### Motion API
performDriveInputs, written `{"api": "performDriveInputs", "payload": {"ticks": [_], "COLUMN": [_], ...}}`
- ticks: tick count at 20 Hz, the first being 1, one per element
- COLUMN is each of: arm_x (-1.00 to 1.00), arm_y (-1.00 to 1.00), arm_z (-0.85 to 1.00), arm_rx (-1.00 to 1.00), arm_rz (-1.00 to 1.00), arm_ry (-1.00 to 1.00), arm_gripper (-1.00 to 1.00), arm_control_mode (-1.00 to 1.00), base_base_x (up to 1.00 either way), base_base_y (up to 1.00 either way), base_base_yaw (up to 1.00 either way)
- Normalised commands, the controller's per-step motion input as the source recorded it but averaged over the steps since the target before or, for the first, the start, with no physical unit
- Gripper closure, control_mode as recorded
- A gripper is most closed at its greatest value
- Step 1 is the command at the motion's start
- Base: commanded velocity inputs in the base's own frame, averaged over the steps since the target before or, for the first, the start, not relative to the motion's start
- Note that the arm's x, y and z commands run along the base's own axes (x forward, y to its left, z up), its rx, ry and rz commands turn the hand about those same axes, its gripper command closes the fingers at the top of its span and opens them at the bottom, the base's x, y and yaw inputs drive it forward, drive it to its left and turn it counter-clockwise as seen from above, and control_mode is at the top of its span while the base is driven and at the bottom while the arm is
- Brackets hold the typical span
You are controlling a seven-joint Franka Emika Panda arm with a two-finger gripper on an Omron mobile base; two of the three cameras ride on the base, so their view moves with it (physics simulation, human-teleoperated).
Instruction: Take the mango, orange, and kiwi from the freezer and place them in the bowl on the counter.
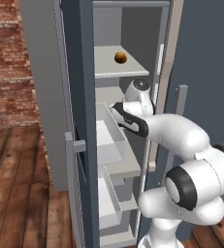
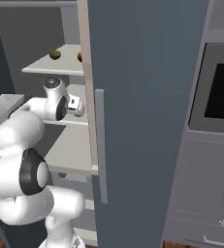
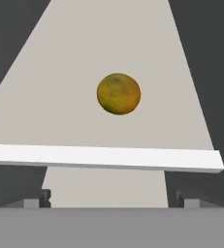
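Reaching into the open freezer, the hand shows its two dark fingertips spread wide at the bottom of the hand view, with nothing between them. Straight ahead of the hand, centred between the fingertips but well apart from them, a small round fruit rests alone on a pale grey shelf. Its skin is golden-yellow with an orange-brown flush on one side; from this view alone I cannot tell for certain whether it is the mango or the orange. A white front edge, running across the hand view, lies between the hand and the fruit.

From the left base view a different round fruit sits on the upper shelf of the freezer, above the arm's wrist, which is inside the compartment just below that shelf. White bins are fixed to the inside of the open door, below and to the left of the forearm.

From the right base view the wrist sits beneath the upper shelf, and two fruits rest on that shelf: a dark greenish-brown one toward the left, and an orange one half hidden by the edge of the long blue-grey door. The door stands between the camera and much of the freezer's inside, its bar handle facing outward.
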Motion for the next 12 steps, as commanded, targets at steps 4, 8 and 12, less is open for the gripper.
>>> {"api": "performDriveInputs", "payload": {"ticks": [4, 8, 12], "arm_x": [0.34, 0.39, 0.33], "arm_y": [0.0, 0.0, 0.0], "arm_z": [-0.06, -0.07, -0.09], "arm_rx": [0.0, 0.0, -0.03], "arm_rz": [0.0, 0.0, 0.0], "arm_ry": [0.0, 0.0, 0.0], "arm_gripper": [-1.0, -1.0, -1.0], "arm_control_mode": [-1.0, -1.0, -1.0], "base_base_x": [0.0, 0.0, 0.0], "base_base_y": [0.0, 0.0, 0.0], "base_base_yaw": [0.0, 0.0, 0.0]}}
